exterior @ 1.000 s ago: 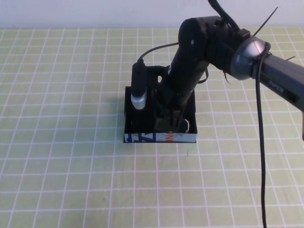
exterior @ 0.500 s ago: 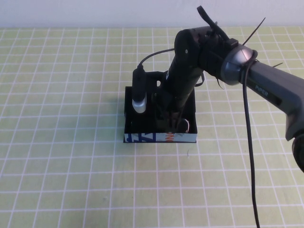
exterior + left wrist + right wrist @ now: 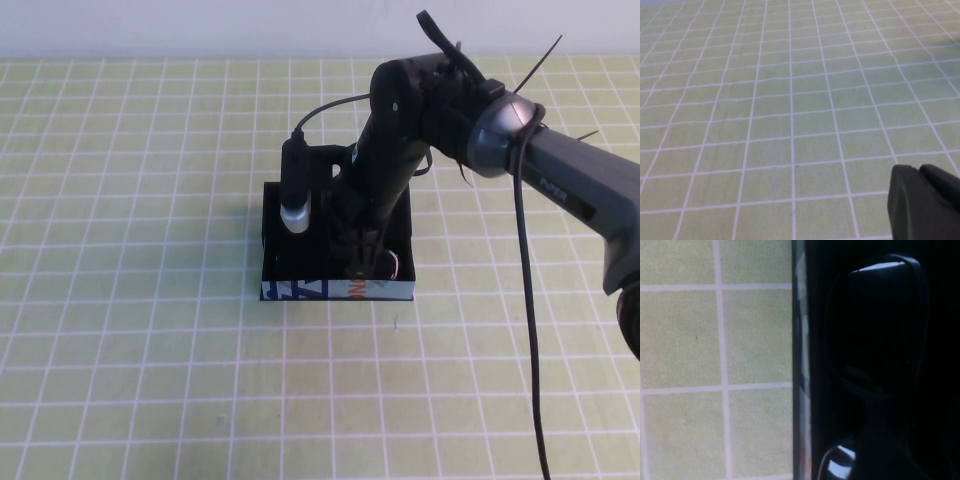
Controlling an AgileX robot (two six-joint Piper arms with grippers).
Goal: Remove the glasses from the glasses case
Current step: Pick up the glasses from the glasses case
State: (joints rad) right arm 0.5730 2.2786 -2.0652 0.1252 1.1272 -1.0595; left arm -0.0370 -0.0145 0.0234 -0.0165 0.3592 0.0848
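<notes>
The glasses case [image 3: 335, 290], a shallow black box with a white printed front edge, lies mid-table. My right gripper [image 3: 362, 262] reaches down inside it, right of its middle. The glasses lie in the box: in the right wrist view a dark squarish lens [image 3: 875, 325] shows close beside the case's front wall [image 3: 801, 365], and the gripper is directly over the frame. In the high view the arm hides nearly all of the glasses; only a small glint [image 3: 394, 266] shows. My left gripper [image 3: 920, 172] is out of the high view and hovers shut and empty over bare mat.
A green mat with a white grid [image 3: 150, 350] covers the table on all sides of the box. The right arm [image 3: 560, 170] and its hanging cable [image 3: 525, 300] cross the right side. A wrist camera [image 3: 293, 195] hangs over the box's left half.
The right arm swung a little to the left and settled lower into the box during the first half second. It has barely moved since. The box has not shifted.
</notes>
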